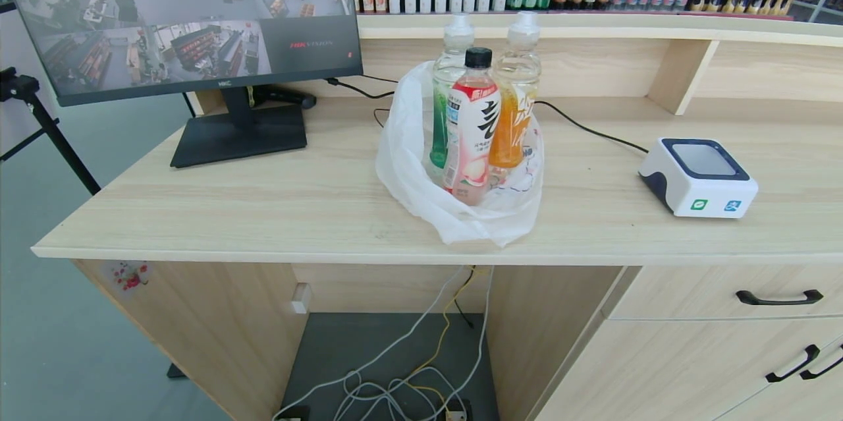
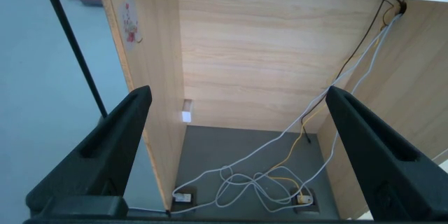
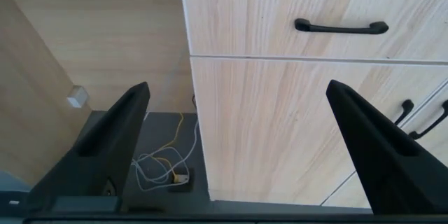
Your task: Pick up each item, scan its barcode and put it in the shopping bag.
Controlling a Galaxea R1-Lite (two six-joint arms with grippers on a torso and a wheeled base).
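The left gripper [image 2: 238, 94] has its jaws spread wide with nothing between them. It faces the wooden panel under the counter and the loose cables [image 2: 259, 182] on the floor. The right gripper [image 3: 238, 87] is spread just as wide and just as empty, and it looks at a drawer handle [image 3: 341, 26] on the cabinet front. Both appear to hang low, below the counter [image 1: 263, 210], probably because nothing loose is left on top for them to take.

In the head view, the white plastic shopping bag [image 1: 461, 210] sits at the middle of the frame with its mouth slumped open. Three bottles stand upright inside it, packed against one another. The peach drink bottle [image 1: 471, 138] with the black cap is in front. The green drink bottle [image 1: 444, 111] and the orange drink bottle [image 1: 516, 111] are behind it. Standing close together likely props them up and keeps the soft bag from folding.

The barcode scanner [image 1: 697, 174] rests at the right of the frame, well apart from the bag, its window facing up so a label can be passed over it. A monitor [image 1: 184, 12] fills the upper left. Bagging looks complete.
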